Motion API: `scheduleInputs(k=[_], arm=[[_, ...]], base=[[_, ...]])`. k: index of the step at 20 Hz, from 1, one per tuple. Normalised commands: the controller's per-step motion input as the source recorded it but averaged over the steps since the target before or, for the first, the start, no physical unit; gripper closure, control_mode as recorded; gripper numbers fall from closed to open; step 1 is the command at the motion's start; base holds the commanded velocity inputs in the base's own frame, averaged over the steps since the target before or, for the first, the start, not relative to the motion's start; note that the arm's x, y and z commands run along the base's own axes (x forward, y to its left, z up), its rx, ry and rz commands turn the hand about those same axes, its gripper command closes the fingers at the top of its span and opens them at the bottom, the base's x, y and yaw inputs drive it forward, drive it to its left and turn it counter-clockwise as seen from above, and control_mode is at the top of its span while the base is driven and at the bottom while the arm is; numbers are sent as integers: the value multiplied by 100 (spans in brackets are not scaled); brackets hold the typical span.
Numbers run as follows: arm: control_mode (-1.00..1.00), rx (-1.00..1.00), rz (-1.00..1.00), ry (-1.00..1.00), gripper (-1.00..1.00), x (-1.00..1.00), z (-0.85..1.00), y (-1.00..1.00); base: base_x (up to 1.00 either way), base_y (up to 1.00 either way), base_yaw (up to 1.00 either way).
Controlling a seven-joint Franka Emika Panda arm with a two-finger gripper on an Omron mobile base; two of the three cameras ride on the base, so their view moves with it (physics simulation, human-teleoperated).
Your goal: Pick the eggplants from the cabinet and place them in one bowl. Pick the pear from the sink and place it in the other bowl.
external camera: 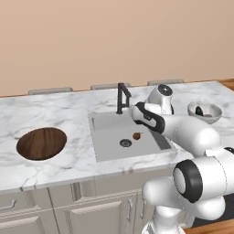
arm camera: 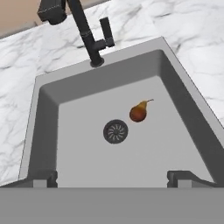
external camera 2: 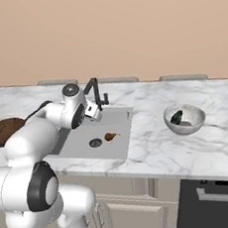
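Lying on the flat grey floor of the sink, the pear rests on its side just beside the round drain, its thin stem pointing away from the drain toward the basin's far wall. It is reddish brown with an orange flush, and nothing touches it. From the left base view the same pear sits a little to the right of the drain, and from the right base view it lies near the drain too.

My gripper hangs above the basin, well apart from the pear, with my jaws spread wide and nothing between them. My two dark fingertips stand far apart.

Behind the basin the black faucet rises from the marble counter, its spout reaching forward over the sink.

Off to the right on the counter, a pale bowl holds a dark eggplant. On the other side of the sink sits a dark wooden bowl.
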Motion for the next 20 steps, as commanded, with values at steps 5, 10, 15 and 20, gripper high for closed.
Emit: scheduleInputs(k=[5,10,15,20], arm=[[100,0,0,0,-100,0,0,0],[100,0,0,0,-100,0,0,0],[100,0,0,0,-100,0,0,0],[100,0,0,0,-100,0,0,0]], base=[[7,47,1],[7,41,0],[11,22,0],[35,1,0]])
